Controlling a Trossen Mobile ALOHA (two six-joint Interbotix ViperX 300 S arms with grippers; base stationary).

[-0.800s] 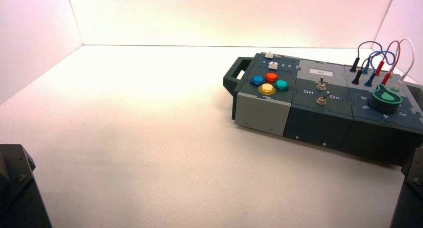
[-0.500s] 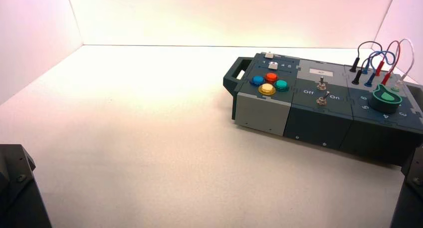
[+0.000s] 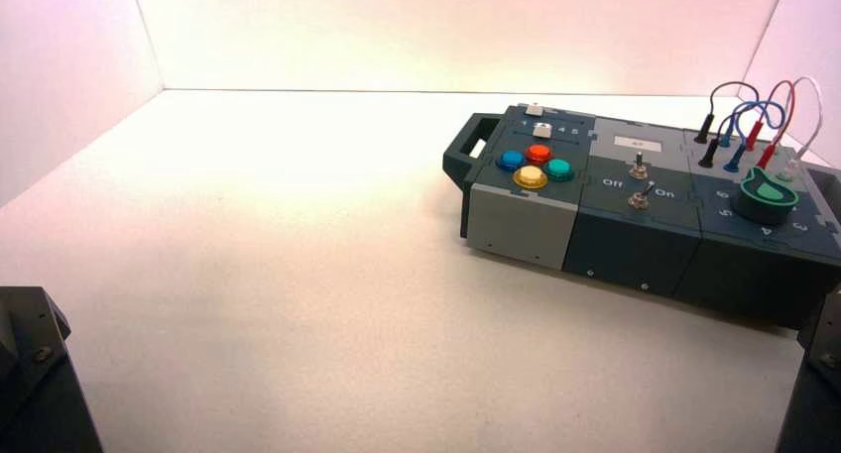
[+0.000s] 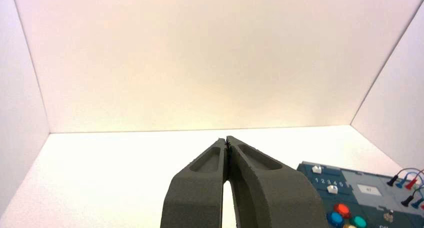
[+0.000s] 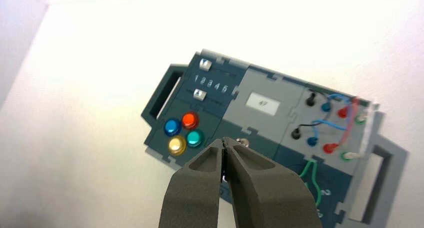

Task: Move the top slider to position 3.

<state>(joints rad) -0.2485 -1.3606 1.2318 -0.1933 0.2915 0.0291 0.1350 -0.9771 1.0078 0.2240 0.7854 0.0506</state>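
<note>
Desk (image 3: 298,275): lying bare and open across the left and the near side; white walls are closing it in at the back and both sides.
Box (image 3: 635,245): sitting at the right of the desk, turned slightly, its handle (image 3: 474,146) pointing left.
Top slider (image 3: 535,109): sitting at the box's far left corner, on the row beyond the second slider (image 3: 541,130).
Left pincer (image 4: 227,140): hanging over the desk's left part, well apart from the box; tips pressed together, holding nothing.
Right pincer (image 5: 223,141): hovering short of the box's near side, pointing towards it, touching nothing; tips together, empty.
Surroundings: four coloured buttons (image 3: 534,165) are sitting just nearer than the sliders; green knob (image 3: 766,197) and wires (image 3: 754,126) are occupying the box's right end.
</note>
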